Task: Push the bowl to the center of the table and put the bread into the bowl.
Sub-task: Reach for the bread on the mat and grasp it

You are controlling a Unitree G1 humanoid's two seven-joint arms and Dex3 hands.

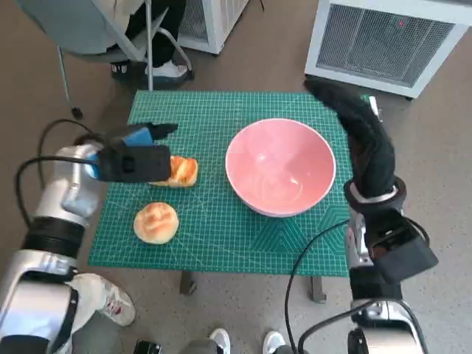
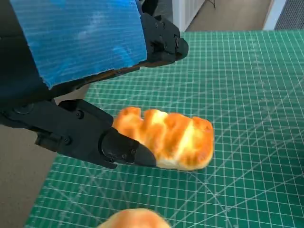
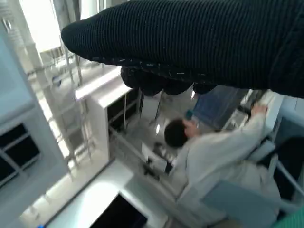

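An empty pink bowl [image 1: 280,166] stands on the green cutting mat [image 1: 221,228], right of its middle. A long golden bread [image 1: 182,171] lies at the mat's left, and a round bun [image 1: 155,222] lies nearer me. My left hand [image 1: 133,151] hovers over the long bread with its fingers apart. In the left wrist view the left hand [image 2: 85,52] straddles the bread [image 2: 171,137]: one fingertip [image 2: 128,152] hovers above its side and the other fingers are above and beyond it. My gloved right hand [image 1: 361,133] is stretched out just right of the bowl's rim, holding nothing.
A chair and a person's shoe [image 1: 166,70] sit beyond the table's far left corner. White grilled units [image 1: 383,40] stand at the far right. Shoes [image 1: 110,299] show by the near edge. The right wrist view shows a seated person [image 3: 213,152] in a room.
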